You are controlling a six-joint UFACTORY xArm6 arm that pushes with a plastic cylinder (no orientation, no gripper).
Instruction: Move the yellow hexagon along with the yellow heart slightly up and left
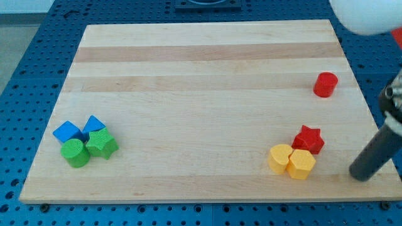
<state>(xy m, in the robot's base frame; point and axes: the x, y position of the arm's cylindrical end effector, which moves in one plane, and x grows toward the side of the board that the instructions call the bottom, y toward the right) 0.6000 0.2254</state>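
Dark and matte, the rod comes in at the lower right of the frame, and my tip [360, 176] sits on the table [207, 75], holding nothing and touching no block. There are no fingers on this arm, just that bare end. Just to its left, with a gap between, sits the yellow hexagon [301, 164], pressed against the yellow heart [280, 158] on its left. Right above that pair, touching or nearly so, is the red star [308, 139]. Further up the right side, well apart, stands a lone red cylinder [325, 84]. Over at the lower left of the frame there is a tight huddle: two blue blocks [67, 132] [95, 123], shapes hard to make out, a green cylinder [75, 152] and a green star [102, 144]. Count so far: two yellow, two red, two blue, two green, eight blocks in all. No writing or labels readable anywhere on the pale wood.
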